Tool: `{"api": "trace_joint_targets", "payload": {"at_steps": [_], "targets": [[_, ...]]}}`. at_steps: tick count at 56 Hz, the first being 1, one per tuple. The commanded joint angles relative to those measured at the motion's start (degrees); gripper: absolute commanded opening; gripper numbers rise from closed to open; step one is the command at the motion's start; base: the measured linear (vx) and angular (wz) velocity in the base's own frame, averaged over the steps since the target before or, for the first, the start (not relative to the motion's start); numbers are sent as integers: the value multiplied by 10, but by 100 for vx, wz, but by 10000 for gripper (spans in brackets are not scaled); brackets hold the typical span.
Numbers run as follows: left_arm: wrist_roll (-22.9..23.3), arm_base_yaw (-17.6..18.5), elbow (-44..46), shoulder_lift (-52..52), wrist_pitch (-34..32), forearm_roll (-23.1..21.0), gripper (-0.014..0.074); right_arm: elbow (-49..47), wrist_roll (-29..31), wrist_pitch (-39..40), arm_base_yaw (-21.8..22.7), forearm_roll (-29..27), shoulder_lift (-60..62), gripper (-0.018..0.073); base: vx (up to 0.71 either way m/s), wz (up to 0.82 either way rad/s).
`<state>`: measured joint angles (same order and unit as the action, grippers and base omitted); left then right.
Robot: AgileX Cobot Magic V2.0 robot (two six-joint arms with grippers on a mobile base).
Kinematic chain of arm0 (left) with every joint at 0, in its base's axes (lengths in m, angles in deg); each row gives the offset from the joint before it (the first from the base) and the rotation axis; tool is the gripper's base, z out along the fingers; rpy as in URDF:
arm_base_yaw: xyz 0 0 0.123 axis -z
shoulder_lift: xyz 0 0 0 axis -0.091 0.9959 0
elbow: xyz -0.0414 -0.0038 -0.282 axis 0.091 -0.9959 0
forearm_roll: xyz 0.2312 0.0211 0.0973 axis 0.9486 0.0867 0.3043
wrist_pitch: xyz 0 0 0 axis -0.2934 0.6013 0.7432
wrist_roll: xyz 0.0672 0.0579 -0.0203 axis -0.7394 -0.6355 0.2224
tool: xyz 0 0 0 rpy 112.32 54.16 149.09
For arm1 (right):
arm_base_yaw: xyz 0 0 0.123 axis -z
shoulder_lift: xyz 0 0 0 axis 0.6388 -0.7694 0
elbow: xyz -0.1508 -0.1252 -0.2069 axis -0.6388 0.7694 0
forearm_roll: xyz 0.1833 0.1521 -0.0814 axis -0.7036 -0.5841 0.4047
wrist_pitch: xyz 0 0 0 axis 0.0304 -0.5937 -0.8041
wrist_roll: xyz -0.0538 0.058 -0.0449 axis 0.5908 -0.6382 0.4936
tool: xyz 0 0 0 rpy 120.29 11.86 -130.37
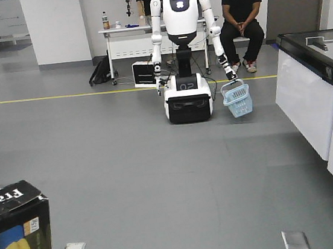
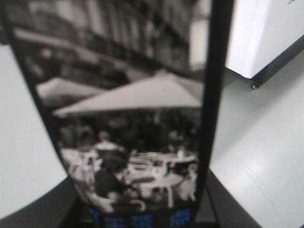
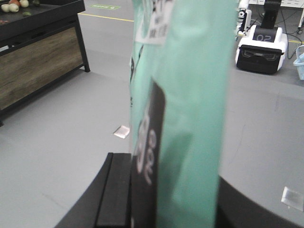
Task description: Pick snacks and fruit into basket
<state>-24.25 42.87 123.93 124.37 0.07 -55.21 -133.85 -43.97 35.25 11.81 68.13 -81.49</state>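
- Evidently the left hand [image 2: 140, 211] is clamping the black Fran box [image 2: 128, 118]. Dark shapes that I take for its fingers [image 2: 228, 211] are flanking the box's lower end. The box is standing upright directly in front of this hand and filling most of the wrist view.
- Seen from the front, that box is hanging over bare floor [image 1: 162, 192] with nothing supporting it, so the grip alone is carrying it.
- The right hand [image 3: 180, 202] is closing on the teal pouch [image 3: 190, 95] in the same way. The pouch is rising straight up from between the fingers [image 3: 114, 190], probably so that it is staying flat rather than folding.
- With both snacks lifted, the picking is looking done and the carrying is the step in hand.
- Well ahead of both hands, a white robot [image 1: 180, 13] is holding a blue basket [image 1: 237, 99] by its handle, seemingly as the drop target. It is lying too far off for a release yet.
- Far off to the right hand's left, a dark bench [image 3: 38, 57] is carrying pale fruit [image 3: 12, 6], not yet collected.
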Motion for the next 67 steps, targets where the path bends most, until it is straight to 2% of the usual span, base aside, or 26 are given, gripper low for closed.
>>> {"api": "trace_joint_targets", "payload": {"at_steps": [1, 67], "targets": [[1, 0, 23, 1, -52, -5, -8, -20, 7, 55, -1, 7, -5, -7, 49, -12], [1, 0, 23, 1, -53, -5, -8, -20, 7, 56, -1, 7, -5, -7, 50, -4]]}}
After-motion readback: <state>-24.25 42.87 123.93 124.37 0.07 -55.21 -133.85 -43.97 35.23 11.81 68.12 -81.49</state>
